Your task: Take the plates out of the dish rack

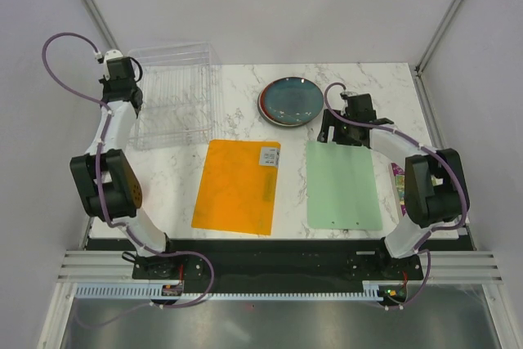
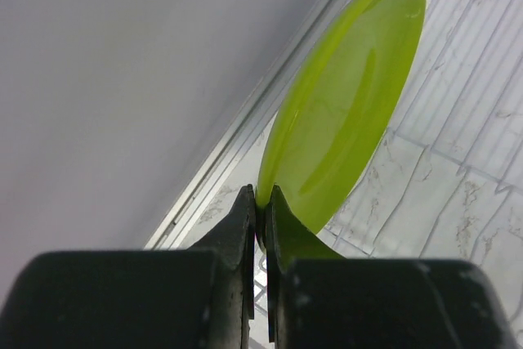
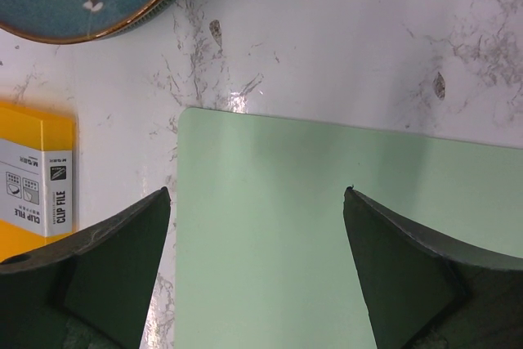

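Rim of the lime-green plate (image 2: 343, 104) is being pinched by the left gripper (image 2: 261, 210) over the dish rack (image 1: 176, 96); a straight, slow lift is being advised. The right gripper (image 3: 257, 194) is being held spread.

The top view looks down from behind the bases over the whole table (image 1: 237, 124). The left wrist view sits close at ten o'clock. The right wrist view, also close, looks down and shares the green mat (image 3: 270, 226) with the top view.

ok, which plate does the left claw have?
The lime-green plate, rim pinched in the left claw; the teal-blue plate lies flat, stacked on the table.
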Controlling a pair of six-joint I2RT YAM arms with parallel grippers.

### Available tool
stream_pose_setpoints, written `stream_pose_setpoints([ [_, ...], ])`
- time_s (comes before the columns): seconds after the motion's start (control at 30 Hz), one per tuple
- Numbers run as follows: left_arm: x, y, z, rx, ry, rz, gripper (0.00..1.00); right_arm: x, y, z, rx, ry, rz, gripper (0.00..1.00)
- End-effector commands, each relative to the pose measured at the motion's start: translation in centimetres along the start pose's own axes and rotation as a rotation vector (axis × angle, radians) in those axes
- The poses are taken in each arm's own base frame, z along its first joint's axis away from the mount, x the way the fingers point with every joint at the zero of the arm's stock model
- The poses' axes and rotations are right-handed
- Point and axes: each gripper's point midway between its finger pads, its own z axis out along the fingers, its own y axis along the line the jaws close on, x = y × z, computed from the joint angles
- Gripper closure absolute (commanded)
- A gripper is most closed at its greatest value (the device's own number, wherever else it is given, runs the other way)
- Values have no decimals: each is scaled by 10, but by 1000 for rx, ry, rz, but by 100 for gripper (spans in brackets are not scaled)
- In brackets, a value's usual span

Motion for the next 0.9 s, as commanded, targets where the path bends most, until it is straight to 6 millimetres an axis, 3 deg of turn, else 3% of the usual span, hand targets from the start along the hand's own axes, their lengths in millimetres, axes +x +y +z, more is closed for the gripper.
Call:
stream_pose_setpoints([
  [0.0, -81, 19, -52, 0, -221, -66, 98, -24, 8, -23, -17, -89, -1, 6],
  [0.13, -96, 22, -90, 76, -253, -111, 98, -37, 15, -39, -28, -130, -5, 6],
  [0.23, -87, 1, -112, 247, -212, -149, 98, -52, 26, -56, -70, -175, 2, 6],
  [0.33, -66, -28, -138, 456, -144, -214, 98, -68, 48, -74, -159, -217, 0, 6],
  [0.37, -65, -46, -159, 600, -131, -245, 98, -71, 56, -77, -199, -217, -4, 5],
  [0.47, -51, -84, -196, 864, -54, -291, 98, -87, 81, -89, -293, -254, 5, 5],
  [0.53, -43, -103, -209, 975, -20, -314, 98, -90, 101, -95, -386, -254, 30, 5],
  [0.57, -39, -117, -227, 1080, 21, -332, 98, -97, 111, -99, -431, -282, 30, 5],
  [0.7, -20, -153, -262, 1245, 84, -332, 98, -106, 148, -111, -565, -308, 44, 5],
  [0.73, -8, -166, -274, 1285, 117, -317, 98, -108, 161, -114, -605, -319, 32, 5],
  [0.87, 6, -190, -295, 1362, 159, -332, 98, -105, 192, -119, -681, -308, 31, 5],
])
